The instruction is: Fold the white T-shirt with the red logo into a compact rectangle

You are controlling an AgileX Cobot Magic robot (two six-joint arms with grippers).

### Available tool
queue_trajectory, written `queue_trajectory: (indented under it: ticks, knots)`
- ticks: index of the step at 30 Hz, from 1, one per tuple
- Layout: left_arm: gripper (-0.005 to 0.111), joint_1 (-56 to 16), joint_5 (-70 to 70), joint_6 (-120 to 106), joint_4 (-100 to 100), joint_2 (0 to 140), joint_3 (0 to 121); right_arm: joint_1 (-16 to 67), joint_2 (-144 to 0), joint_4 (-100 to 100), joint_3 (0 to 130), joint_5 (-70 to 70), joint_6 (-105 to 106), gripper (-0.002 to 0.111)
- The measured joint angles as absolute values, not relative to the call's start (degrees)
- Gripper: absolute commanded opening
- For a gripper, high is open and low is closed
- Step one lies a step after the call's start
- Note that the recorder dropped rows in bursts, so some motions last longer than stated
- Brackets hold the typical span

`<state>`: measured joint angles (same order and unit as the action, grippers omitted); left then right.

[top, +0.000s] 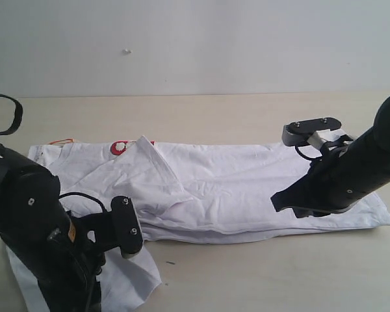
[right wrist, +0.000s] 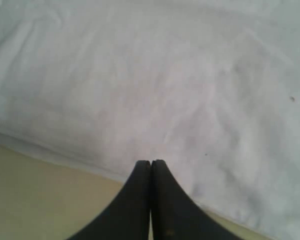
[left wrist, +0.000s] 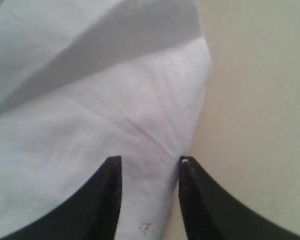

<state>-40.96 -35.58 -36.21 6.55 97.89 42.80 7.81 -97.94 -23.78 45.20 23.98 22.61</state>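
The left tool (left wrist: pixel 150 161) is spread apart and empty over a corner of the white T-shirt (top: pixel 234 182) on the table (top: pixel 260 279). The right tool (right wrist: pixel 151 163) is closed on nothing. A pinch on just the thin edge could slip off.

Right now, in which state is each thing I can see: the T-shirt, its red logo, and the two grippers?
white T-shirt: folded into a long band, one part sticking out near the left arm.
red logo: mostly covered by a folded flap.
left gripper: open, over the shirt's edge.
right gripper: shut, above the shirt.
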Motion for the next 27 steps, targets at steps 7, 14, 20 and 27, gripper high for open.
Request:
queue_trajectory:
  ticks: [7, 14, 20, 27]
  knots:
    - [0.039, -40.96, -33.81, -35.52, 6.45, 98.32, 42.80, 7.81, -97.94, -23.78, 45.20, 23.98, 22.61, 0.000]
    - [0.039, -40.96, -35.52, -34.76, 6.57, 99.59, 42.80, 7.81, -97.94, -23.78, 45.20, 23.98, 22.61, 0.000]
    - [0.022, -40.96, -35.77, -34.70, 7.01, 99.99, 42.80, 7.81, -97.94, -23.78, 45.20, 23.98, 22.61, 0.000]
    - [0.000, -40.96, -36.20, -34.48, 7.12, 101.64, 43.52, 7.81, -97.94, -23.80, 45.20, 23.98, 22.61, 0.000]
